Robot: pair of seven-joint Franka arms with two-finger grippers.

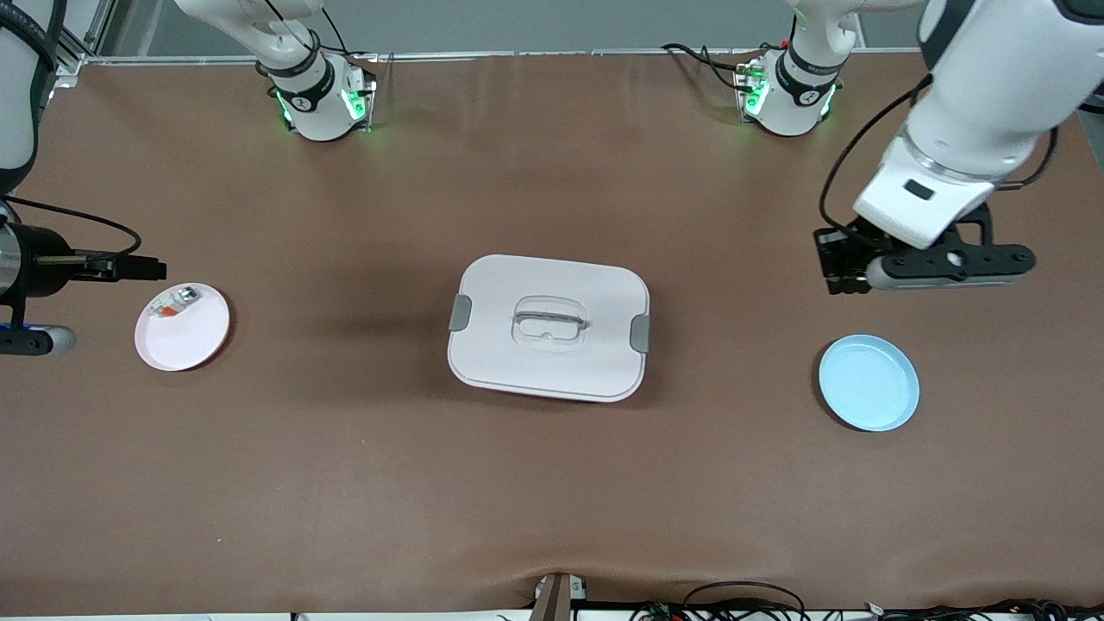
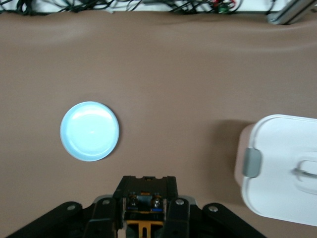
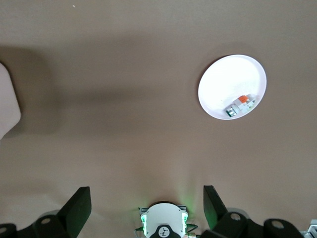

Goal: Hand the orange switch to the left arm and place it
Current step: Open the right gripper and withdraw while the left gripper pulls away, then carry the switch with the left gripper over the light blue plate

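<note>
A small white and grey piece with an orange part lies in the pink plate (image 1: 185, 341) (image 3: 223, 84) at the right arm's end of the table. My right gripper (image 3: 147, 198) hangs open and holds nothing, over the table beside that plate. The white box (image 1: 548, 328) (image 2: 285, 163) with grey clips sits mid-table. My left gripper (image 1: 835, 263) (image 2: 147, 182) is shut on the orange switch, a black block with an orange part. It hangs over bare table beside the blue plate (image 1: 868, 382) (image 2: 89, 131).
Both arm bases (image 1: 323, 99) (image 1: 789, 95) glow green along the edge farthest from the front camera. Cables (image 1: 742, 599) lie along the nearest edge. The blue plate holds nothing. Brown tabletop lies between the box and each plate.
</note>
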